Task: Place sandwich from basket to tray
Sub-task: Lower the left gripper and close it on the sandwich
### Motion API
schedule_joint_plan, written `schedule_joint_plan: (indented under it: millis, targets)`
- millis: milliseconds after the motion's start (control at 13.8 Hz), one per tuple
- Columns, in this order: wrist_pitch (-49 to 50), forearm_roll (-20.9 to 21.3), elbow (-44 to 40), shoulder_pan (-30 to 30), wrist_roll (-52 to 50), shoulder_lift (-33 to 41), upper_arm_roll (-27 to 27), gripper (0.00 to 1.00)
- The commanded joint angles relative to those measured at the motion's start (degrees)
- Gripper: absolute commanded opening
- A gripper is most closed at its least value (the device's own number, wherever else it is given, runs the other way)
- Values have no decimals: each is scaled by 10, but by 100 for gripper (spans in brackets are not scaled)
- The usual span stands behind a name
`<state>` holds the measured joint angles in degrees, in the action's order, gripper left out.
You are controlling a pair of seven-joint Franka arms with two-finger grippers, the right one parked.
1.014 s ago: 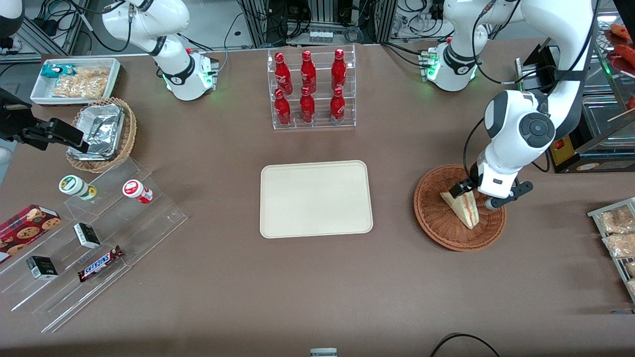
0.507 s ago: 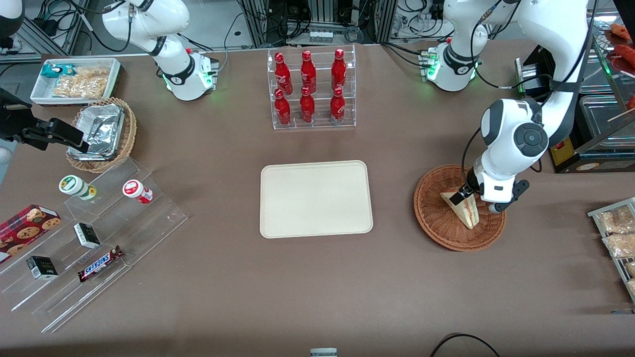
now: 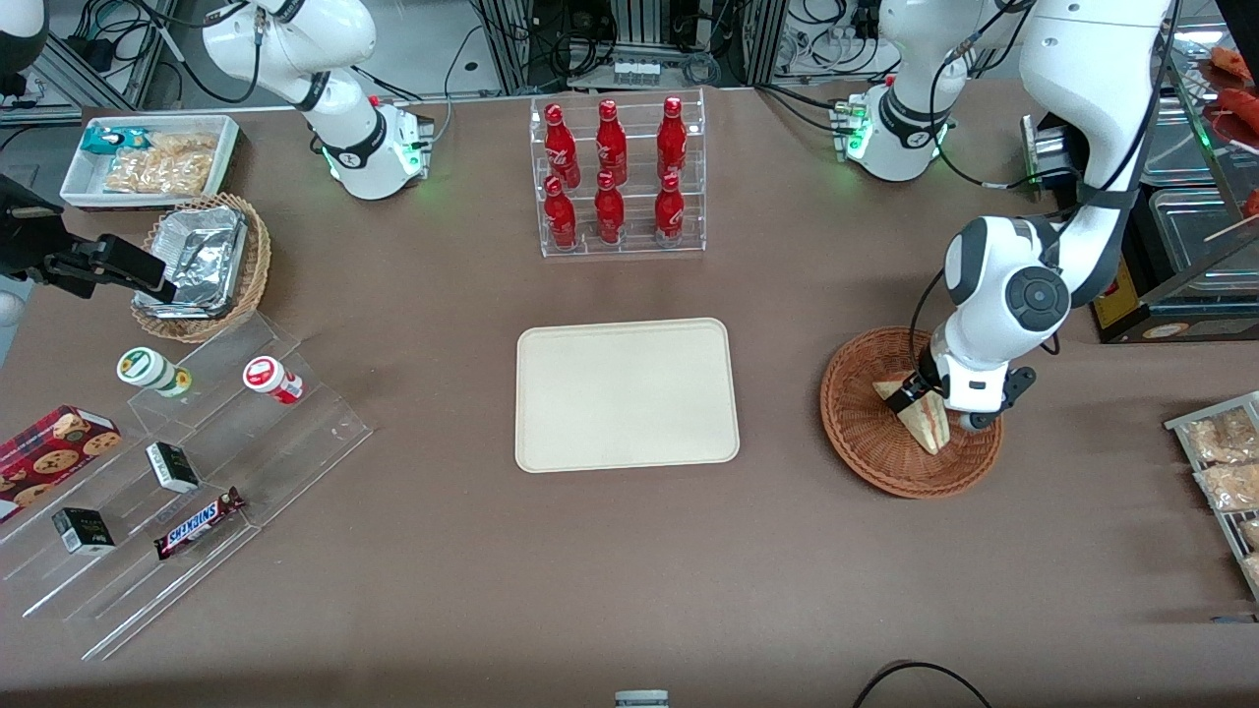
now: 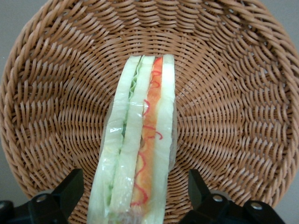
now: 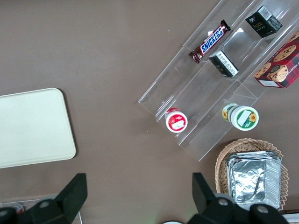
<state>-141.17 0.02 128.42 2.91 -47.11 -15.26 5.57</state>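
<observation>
The triangular white-bread sandwich (image 3: 923,418) with red and green filling, wrapped in clear film, lies in the round reddish-brown woven wicker basket (image 3: 866,442), cut edge facing up toward the wrist camera (image 4: 135,149). The left arm's black two-finger gripper (image 3: 925,393) is lowered into the basket (image 4: 233,93) right over the sandwich, fingers spread apart, one finger (image 4: 70,189) on each side of the wedge with a gap to the bread on both sides, nothing clamped. The sandwich sits between the open fingers, resting on the basket weave. The flat cream-beige rectangular tray (image 3: 627,393) with low rim lies well apart from the basket, toward the parked arm's end of the table (image 5: 32,128)
</observation>
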Motion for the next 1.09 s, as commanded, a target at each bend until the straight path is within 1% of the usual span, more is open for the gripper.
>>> schedule_joint_plan:
  millis: [0, 72, 145, 217, 362, 435, 652, 725, 870, 1014]
  targets:
    - [-5, 2, -4, 0, -7, 0, -1, 41]
    - [-4, 2, -4, 0, -7, 1, -2, 29]
    - [-1, 2, -4, 0, -7, 5, -2, 19]
    - [0, 2, -4, 0, -8, 7, -2, 16]
    - [19, 3, -5, 0, -8, 22, -2, 16]
    - [46, 3, -16, 0, -8, 33, -2, 16]
    - [174, 4, -79, 7, -6, 43, 1, 16]
    - [200, 9, -96, 9, -5, 44, 3, 16]
    - [231, 9, -124, 24, -5, 41, 20, 16]
    - [238, 9, -134, 62, -7, 31, 30, 16]
